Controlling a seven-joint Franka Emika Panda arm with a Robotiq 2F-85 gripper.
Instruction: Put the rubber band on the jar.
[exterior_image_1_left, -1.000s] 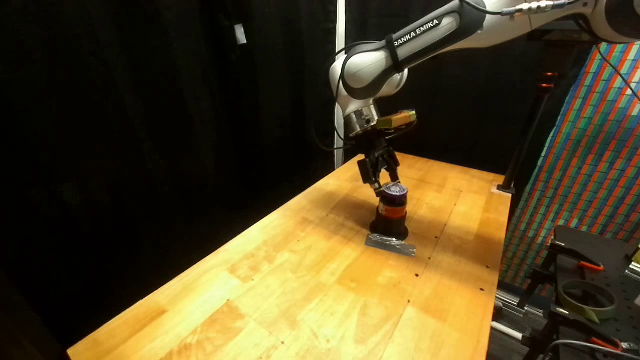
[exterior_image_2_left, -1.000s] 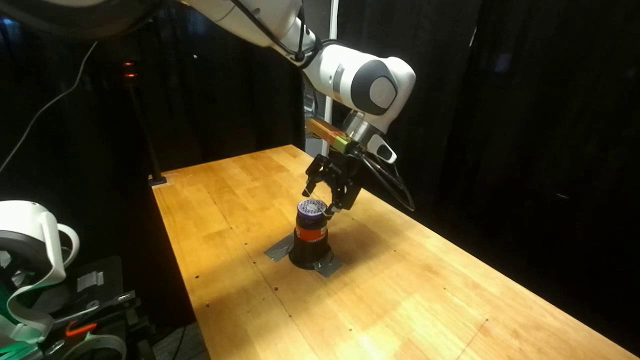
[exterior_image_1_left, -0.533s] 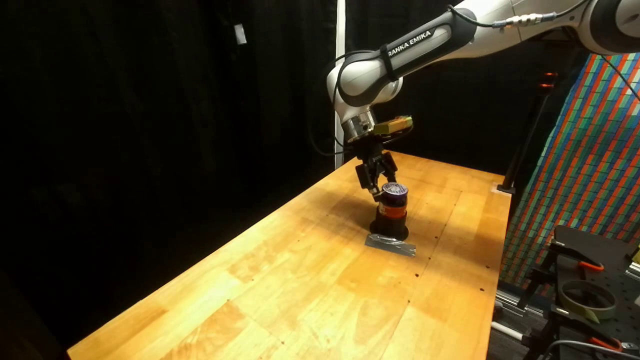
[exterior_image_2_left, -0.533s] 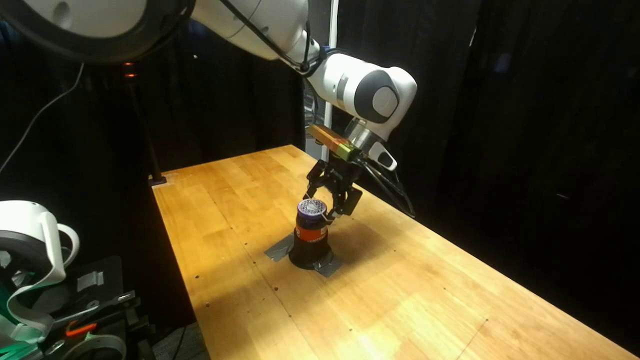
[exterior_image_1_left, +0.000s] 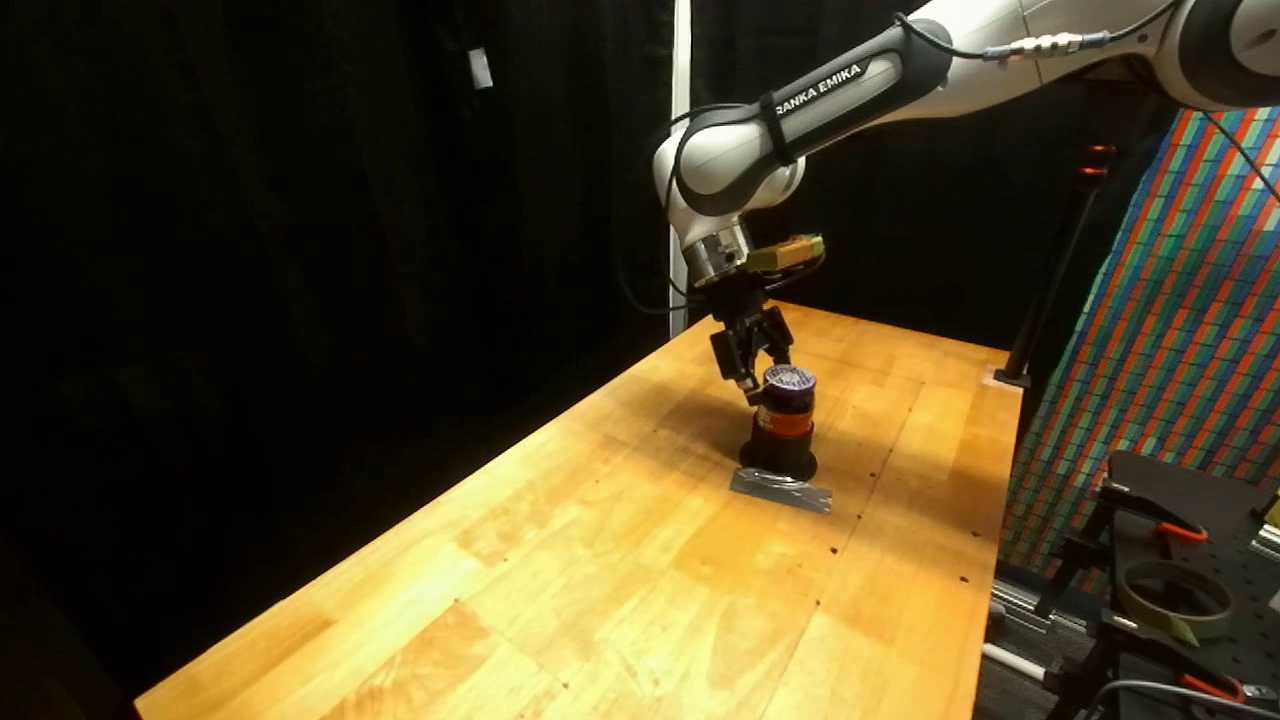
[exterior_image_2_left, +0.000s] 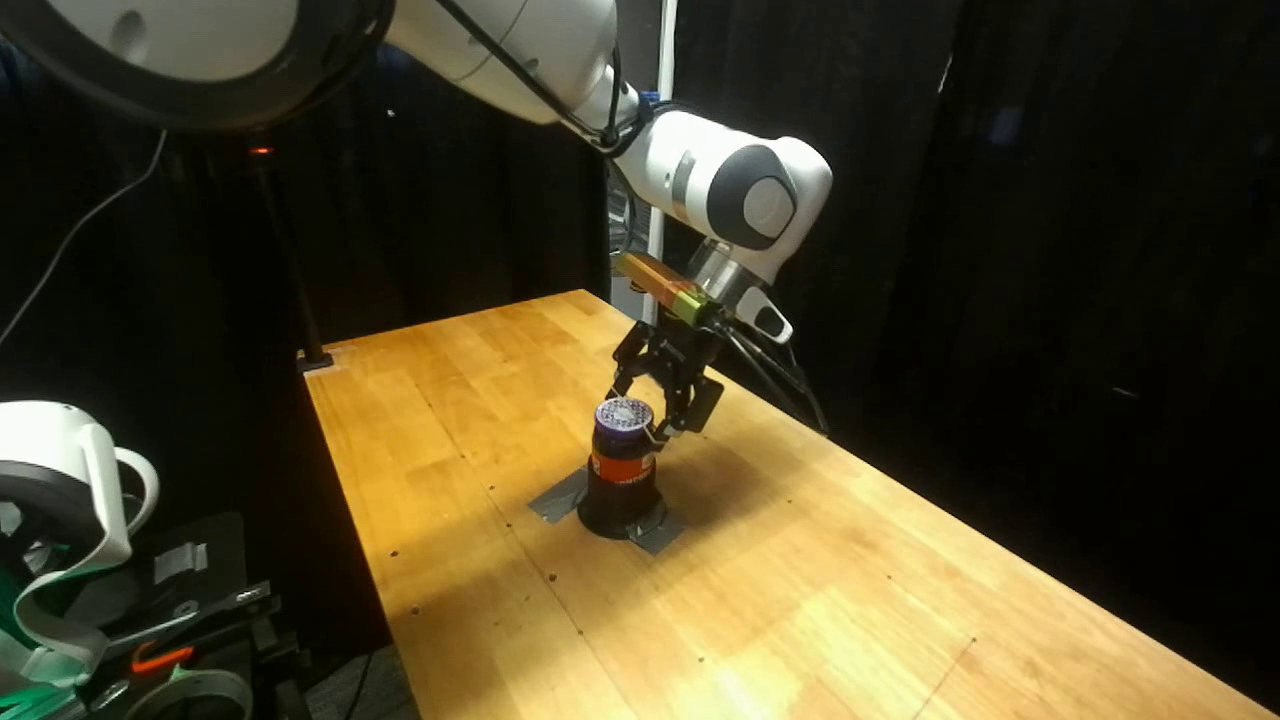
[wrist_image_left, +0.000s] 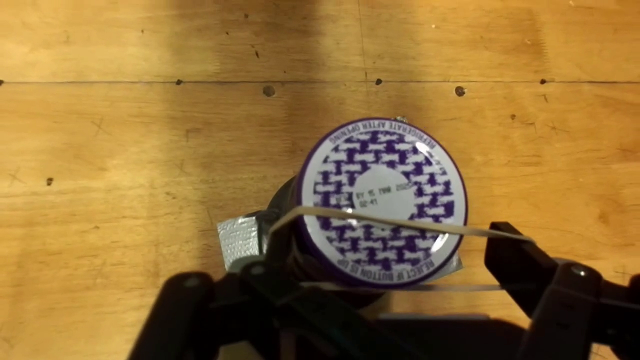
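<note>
The jar, with a dark body, an orange label and a purple-and-white lid, stands upright in both exterior views (exterior_image_1_left: 786, 422) (exterior_image_2_left: 622, 466); its lid fills the middle of the wrist view (wrist_image_left: 385, 150). My gripper (exterior_image_1_left: 768, 379) is open, its fingers spread on either side of the jar's top, seen also in an exterior view (exterior_image_2_left: 639, 417) and the wrist view (wrist_image_left: 387, 237). The tan rubber band (wrist_image_left: 380, 219) is stretched between the fingertips. One strand crosses over the lid; the other runs past the lid's gripper-side edge. The band's ends round the fingers are partly hidden.
The jar sits in a black holder (exterior_image_1_left: 779, 456) (exterior_image_2_left: 620, 510) fixed by grey tape (exterior_image_1_left: 781, 490) (exterior_image_2_left: 558, 495) to the wooden table (exterior_image_1_left: 640, 600). A black pole (exterior_image_1_left: 1040, 270) stands at the table's far corner. A side bench with a tape roll (exterior_image_1_left: 1175, 600) lies beyond the edge.
Between one second and half a second ago, my gripper moved down so its fingertips came lower beside the lid. Since then it has barely moved. The jar has not moved.
</note>
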